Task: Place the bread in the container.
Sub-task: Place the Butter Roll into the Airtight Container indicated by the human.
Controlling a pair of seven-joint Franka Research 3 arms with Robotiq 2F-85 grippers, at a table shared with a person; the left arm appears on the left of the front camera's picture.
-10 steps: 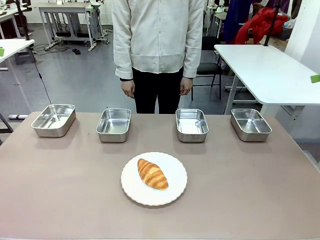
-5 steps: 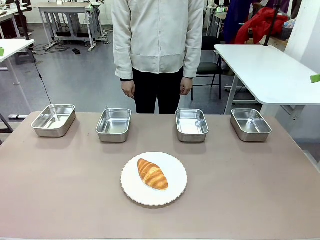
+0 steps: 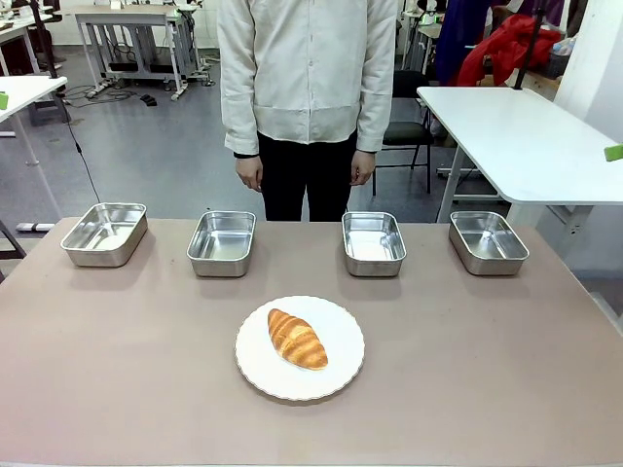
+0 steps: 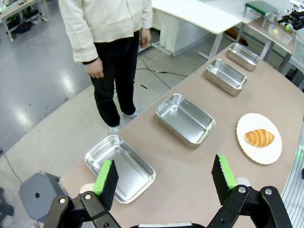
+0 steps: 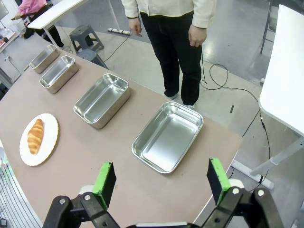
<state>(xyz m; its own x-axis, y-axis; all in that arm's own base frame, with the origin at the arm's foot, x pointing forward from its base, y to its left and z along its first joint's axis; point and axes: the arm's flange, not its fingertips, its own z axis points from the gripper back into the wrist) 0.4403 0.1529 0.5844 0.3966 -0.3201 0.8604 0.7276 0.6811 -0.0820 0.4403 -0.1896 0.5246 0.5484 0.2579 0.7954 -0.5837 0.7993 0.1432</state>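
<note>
The bread, a golden-brown croissant (image 3: 297, 339), lies on a round white plate (image 3: 341, 370) near the middle of the table; it also shows in the wrist views (image 4: 259, 137) (image 5: 34, 136). Several look-alike steel trays stand in a row along the far edge: (image 3: 104, 233), (image 3: 221, 243), (image 3: 374, 243), (image 3: 488, 242). Nothing marks one as the container. My left gripper (image 4: 164, 177) hangs open high above the table's left end, short of the leftmost tray (image 4: 119, 167). My right gripper (image 5: 161, 178) is open high above the right end, near the rightmost tray (image 5: 167, 136).
A person in a cream jacket (image 3: 308, 68) stands at the far side, hands down at the sides. A white table (image 3: 521, 136) stands off to the right. A grey stool (image 4: 40, 196) sits on the floor near the table's left end.
</note>
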